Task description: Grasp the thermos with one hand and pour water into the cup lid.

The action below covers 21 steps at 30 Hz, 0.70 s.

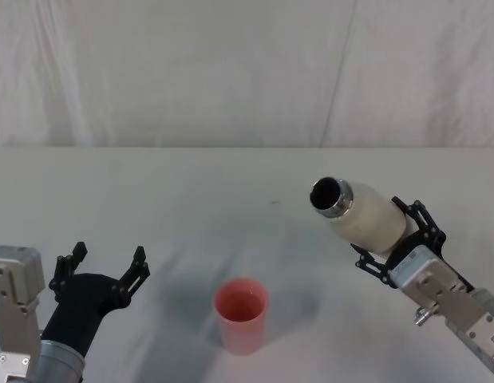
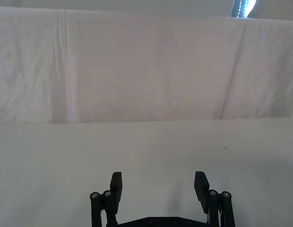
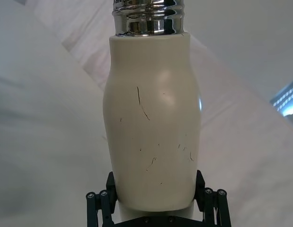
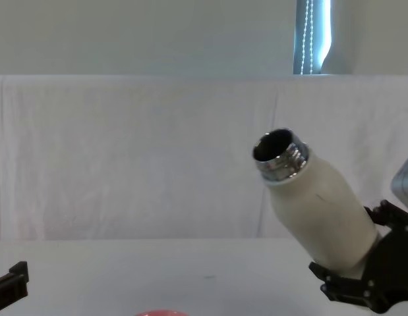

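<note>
Right of cup lid (image 1: 242, 313), raised off worktop (image 1: 231, 199): thermos (image 1: 365, 215) clamped by right gripper (image 1: 394, 239), neck tilted toward lid, mouth short of it. Left gripper (image 1: 103, 267) spread, idle left.

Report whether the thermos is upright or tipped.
Tipped: the thermos, held off the table by the right gripper, leans toward the cup lid.
</note>
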Motion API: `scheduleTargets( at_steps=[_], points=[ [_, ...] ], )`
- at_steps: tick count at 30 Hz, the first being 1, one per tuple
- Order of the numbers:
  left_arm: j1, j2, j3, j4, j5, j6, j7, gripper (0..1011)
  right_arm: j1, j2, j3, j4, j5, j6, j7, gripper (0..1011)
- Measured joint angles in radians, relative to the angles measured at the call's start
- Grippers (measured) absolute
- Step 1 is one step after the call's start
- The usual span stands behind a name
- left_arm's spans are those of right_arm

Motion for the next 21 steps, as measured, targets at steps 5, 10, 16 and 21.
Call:
scheduleTargets(
  at_steps=[5, 10, 16, 21],
  points=[
    [0.0, 0.0, 0.0, 0.0, 0.0, 0.0, 0.0, 1001, 0.012, 0.012, -0.017, -0.011, -0.055, -0.018, -0.003, 962],
    [0.0, 0.0, 0.0, 0.0, 0.0, 0.0, 0.0, 1001, 0.028, 0.027, -0.039, -0.013, -0.109, -0.031, -0.005, 962],
    [0.0, 0.0, 0.0, 0.0, 0.0, 0.0, 0.0, 1001, 0.053, 0.039, -0.062, -0.002, -0.155, -0.047, -0.008, 962],
    [0.0, 0.0, 0.0, 0.0, 0.0, 0.0, 0.0, 1001, 0.076, 0.043, -0.079, 0.015, -0.184, -0.062, -0.018, 962]
  ],
)
